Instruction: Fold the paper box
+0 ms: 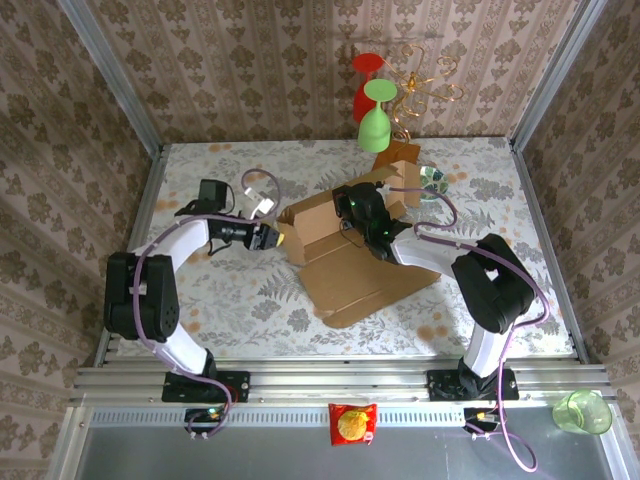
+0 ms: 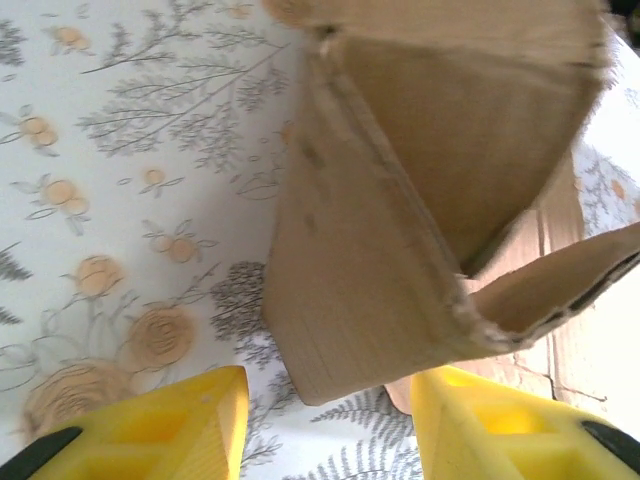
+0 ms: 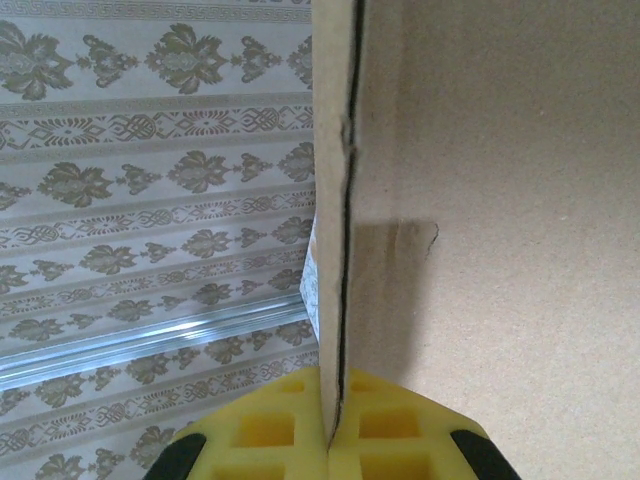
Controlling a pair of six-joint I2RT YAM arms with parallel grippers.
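Right gripper (image 3: 333,440) — pressed together on upright box (image 1: 350,275) panel edge. Left gripper (image 2: 330,430) — spread, flap corner between fingers (image 2: 180,420).

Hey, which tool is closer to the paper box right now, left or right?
Right. The right tool is shut on an upright wall of the paper box. The left tool is open, facing the box's left corner flap without clamping it.

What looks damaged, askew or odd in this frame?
The paper box has a frayed, ragged flap edge just ahead of the open left hand, its corrugated layers showing. Nothing looks spilled.
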